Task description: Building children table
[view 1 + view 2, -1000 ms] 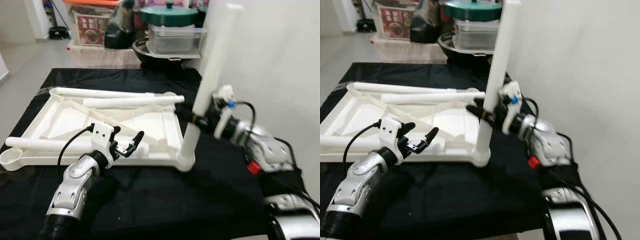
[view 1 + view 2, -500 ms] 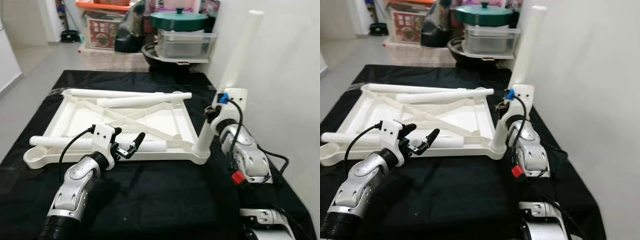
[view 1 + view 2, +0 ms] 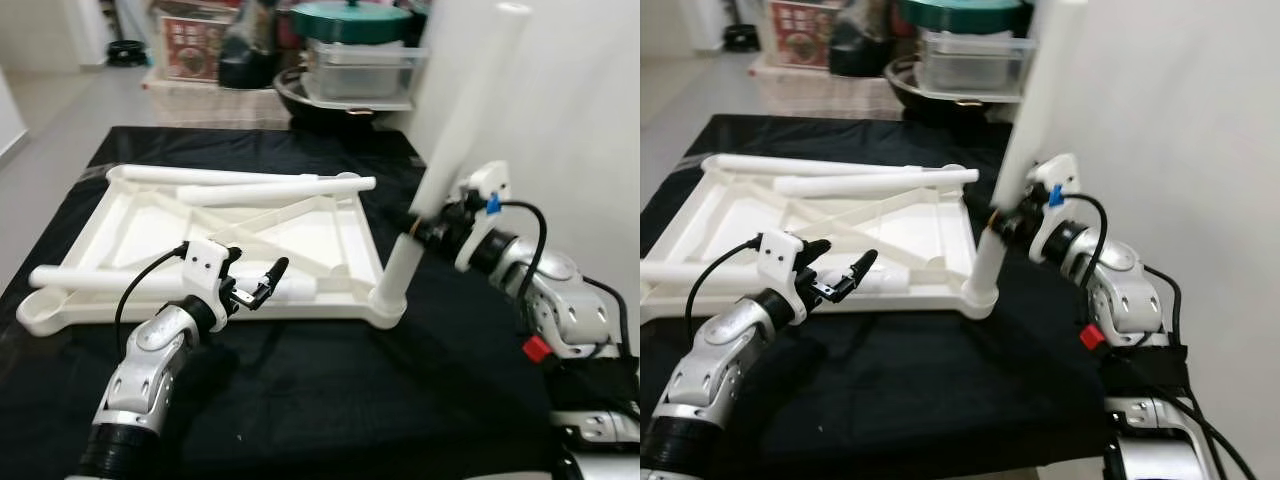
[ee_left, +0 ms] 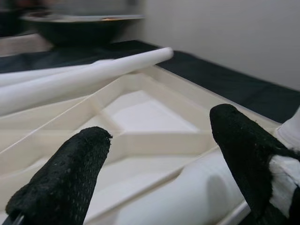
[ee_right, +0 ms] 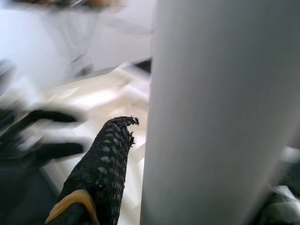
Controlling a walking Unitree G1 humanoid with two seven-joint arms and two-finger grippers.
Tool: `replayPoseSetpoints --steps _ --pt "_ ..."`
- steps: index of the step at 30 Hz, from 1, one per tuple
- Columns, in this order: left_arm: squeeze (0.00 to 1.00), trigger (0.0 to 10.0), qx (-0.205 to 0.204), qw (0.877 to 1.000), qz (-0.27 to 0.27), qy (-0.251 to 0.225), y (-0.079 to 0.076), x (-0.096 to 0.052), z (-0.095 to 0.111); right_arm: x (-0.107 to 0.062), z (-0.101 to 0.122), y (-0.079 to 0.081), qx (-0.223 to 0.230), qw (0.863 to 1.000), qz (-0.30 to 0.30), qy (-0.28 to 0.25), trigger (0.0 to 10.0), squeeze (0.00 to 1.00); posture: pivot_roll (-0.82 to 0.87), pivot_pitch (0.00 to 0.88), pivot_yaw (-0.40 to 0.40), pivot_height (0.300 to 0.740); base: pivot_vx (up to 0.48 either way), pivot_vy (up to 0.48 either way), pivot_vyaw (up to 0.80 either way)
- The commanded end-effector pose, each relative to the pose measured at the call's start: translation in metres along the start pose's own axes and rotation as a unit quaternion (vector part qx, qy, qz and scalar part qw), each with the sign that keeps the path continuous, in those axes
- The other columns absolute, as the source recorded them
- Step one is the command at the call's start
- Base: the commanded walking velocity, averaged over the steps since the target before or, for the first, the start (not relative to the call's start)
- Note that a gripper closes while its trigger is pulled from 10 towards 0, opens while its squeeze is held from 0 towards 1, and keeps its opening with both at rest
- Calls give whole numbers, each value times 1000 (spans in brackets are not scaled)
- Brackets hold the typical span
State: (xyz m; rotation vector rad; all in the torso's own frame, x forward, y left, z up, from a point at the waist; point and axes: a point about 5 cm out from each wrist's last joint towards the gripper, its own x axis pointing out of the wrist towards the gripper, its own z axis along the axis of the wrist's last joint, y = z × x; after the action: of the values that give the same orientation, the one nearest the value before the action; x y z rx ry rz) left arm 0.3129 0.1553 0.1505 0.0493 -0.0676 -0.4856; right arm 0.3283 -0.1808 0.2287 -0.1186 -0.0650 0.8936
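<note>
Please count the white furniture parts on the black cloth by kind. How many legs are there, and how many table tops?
White plastic tube legs: 4 (upright leg in the right gripper; far leg, middle leg and near leg lying on the top)
White plastic table top, upside down: 1
Total: 5

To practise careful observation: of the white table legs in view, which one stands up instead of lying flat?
The leg held by the right gripper, rising tilted from the tabletop's near right corner socket. The others lie flat across the upturned tabletop.
</note>
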Motion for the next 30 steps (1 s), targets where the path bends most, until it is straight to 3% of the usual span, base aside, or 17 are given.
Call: replayPoseSetpoints --steps 1,5,6,8,12,13,16,17,18,20,22,23,25,26,27,28,30 --pt "0 10000 1 1000 0 8 0 -1 -3 3 -3 10 -6 999 51 16 10000 0 12 0 -99 740 0 0 0" --pt "0 10000 3 1000 0 11 -1 -2 -5 4 -14 9 -6 998 56 41 10000 0 12 0 -99 740 0 0 0" --pt "0 10000 3 1000 0 11 -1 -2 -5 8 -16 0 2 999 17 41 0 0 12 0 -99 740 0 0 0" --pt "0 10000 3 1000 1 11 -1 -2 -5 10 -18 -6 7 999 -6 40 0 0 18 0 -99 740 0 0 0" --pt "0 10000 4 1000 1 12 0 -3 -5 10 -27 -40 43 979 -192 61 0 0 19 0 -97 740 0 0 0" --pt "0 10000 4 1000 1 12 0 -3 -5 10 -27 -40 43 979 -192 61 0 0 19 0 -97 740 0 0 0" --pt "0 10000 6 1000 3 12 2 -3 -5 -1 -35 -62 93 911 -398 50 0 0 16 0 -102 740 0 0 0" --pt "0 10000 6 1000 3 12 2 -3 -5 -1 -35 -62 93 911 -398 50 0 0 16 0 -102 740 0 0 0" --pt "0 10000 3 1000 7 12 1 -3 -6 -8 -57 -52 152 849 -503 56 0 0 20 0 -103 740 0 0 0" --pt "0 10000 3 1000 7 12 1 -3 -6 -8 -57 -52 152 849 -503 56 0 0 20 0 -103 740 0 0 0" --pt "0 10000 1 1000 1 11 -4 -2 -6 3 -73 -32 171 846 -499 81 0 0 18 0 -97 740 0 0 0" --pt "0 10000 2 1000 -2 12 -4 -3 -7 13 -70 -23 161 867 -464 82 10000 0 18 0 -97 740 0 0 0" --pt "0 10000 2 1000 -2 12 -4 -3 -7 13 -70 -23 161 867 -464 82 10000 0 18 0 -97 740 0 0 0" --pt "0 10000 4 1000 -1 13 -1 -3 -6 25 -58 -20 142 890 -430 63 10000 0 12 0 -101 740 0 0 0" --pt "0 10000 5 1000 2 12 2 -3 -5 27 -51 -23 135 892 -428 48 10000 0 12 0 -101 740 0 0 0" --pt "0 10000 6 1000 5 11 3 -3 -5 27 -40 -29 120 898 -422 33 10000 1000 11 0 -102 740 0 0 0" --pt "0 10000 7 1000 6 10 3 -2 -4 26 -28 -36 104 904 -415 20 10000 1000 12 0 -104 740 0 0 0"
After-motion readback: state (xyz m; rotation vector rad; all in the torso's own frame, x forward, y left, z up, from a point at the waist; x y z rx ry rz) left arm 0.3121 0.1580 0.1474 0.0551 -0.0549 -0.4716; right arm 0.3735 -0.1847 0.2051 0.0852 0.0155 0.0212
